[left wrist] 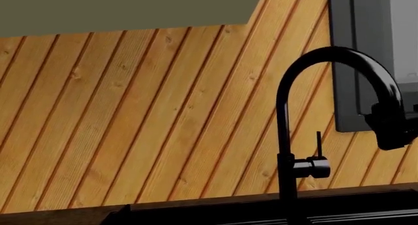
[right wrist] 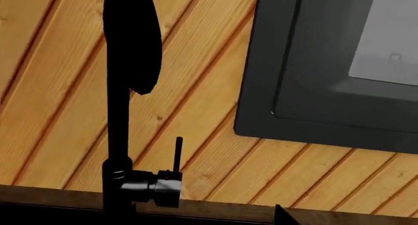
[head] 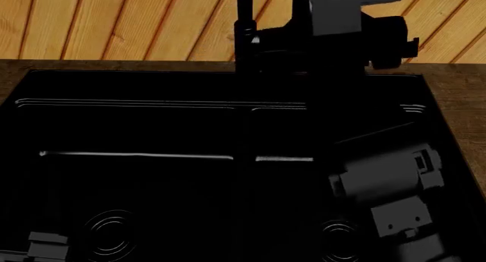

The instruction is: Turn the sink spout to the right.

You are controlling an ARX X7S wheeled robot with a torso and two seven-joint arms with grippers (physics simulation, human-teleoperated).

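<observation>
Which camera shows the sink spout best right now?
The left wrist view: the whole sink spout shows there, riser, arch and outlet end. The right wrist view shows only its riser and hanging end; the head view just its lower stem.

The sink spout (left wrist: 285, 112), a slim glossy black pipe, stands upright at right of frame, arching over rightward.

Found no readable text, label, brand, number or sign anywhere in the three views.
</observation>
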